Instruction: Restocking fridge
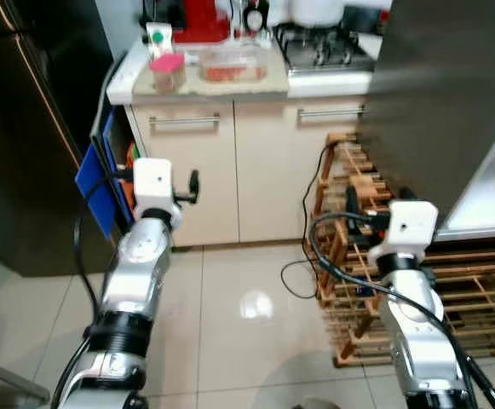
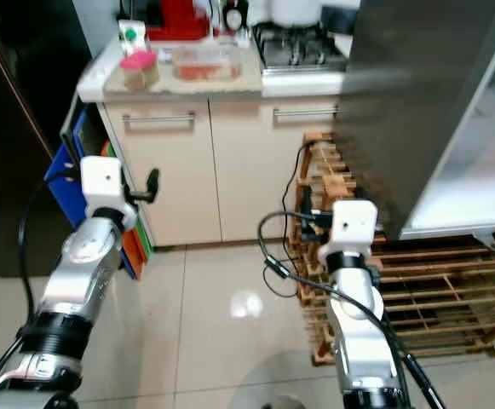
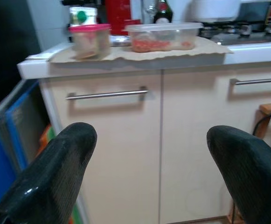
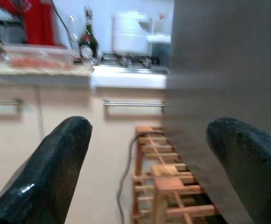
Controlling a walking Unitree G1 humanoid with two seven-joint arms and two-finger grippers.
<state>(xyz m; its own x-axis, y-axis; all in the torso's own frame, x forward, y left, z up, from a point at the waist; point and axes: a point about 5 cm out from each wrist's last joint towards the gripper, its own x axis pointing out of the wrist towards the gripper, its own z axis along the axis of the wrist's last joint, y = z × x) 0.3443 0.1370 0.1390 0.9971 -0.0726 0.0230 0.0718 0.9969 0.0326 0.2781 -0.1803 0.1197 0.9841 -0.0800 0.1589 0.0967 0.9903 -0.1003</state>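
Note:
A pink-lidded tub (image 1: 168, 72) and a clear flat box of red food (image 1: 233, 64) stand on a brown mat on the white counter (image 1: 332, 83). The same tub (image 3: 89, 40) and box (image 3: 162, 37) appear in the left wrist view. My left gripper (image 3: 151, 137) is open and empty, held out in front of the cream cabinet doors (image 1: 204, 170), about level with the counter. My right gripper (image 4: 149, 129) is also open and empty, pointing at the cabinet beside the grey fridge door (image 1: 434, 94), which stands open on my right.
A tall dark appliance (image 1: 25, 136) stands on the left, with blue boards (image 1: 94, 175) leaning beside the cabinet. A wooden rack (image 1: 451, 290) with trailing cables sits under the open door. A stove (image 1: 319, 47), a red appliance (image 1: 203, 19) and bottles line the back of the counter. Tiled floor (image 1: 238, 298) lies ahead.

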